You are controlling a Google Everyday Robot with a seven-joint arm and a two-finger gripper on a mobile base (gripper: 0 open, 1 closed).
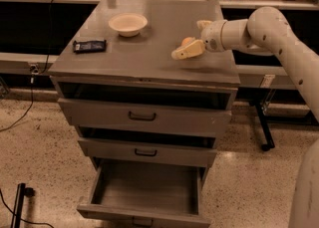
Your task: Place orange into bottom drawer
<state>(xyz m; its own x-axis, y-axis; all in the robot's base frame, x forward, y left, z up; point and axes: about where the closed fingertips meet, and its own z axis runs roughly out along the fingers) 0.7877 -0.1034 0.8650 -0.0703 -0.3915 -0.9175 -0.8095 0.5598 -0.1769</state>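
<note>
I have the gripper (189, 47) low over the right part of the worktop (149, 65), close against the orange (187, 41), and its arm comes in across the right edge. The cream bowl (128, 24) at the back left and the dark packet (89, 46) near the left edge are both well apart from it, so the front middle of the worktop is open. Below, the top drawer (142, 116) and middle drawer (145, 152) jut out slightly. The bottom drawer (142, 217) sticks out farther than both, so the front of its tray is open from above. A black stand (264, 132) occupies the floor to the right.
</note>
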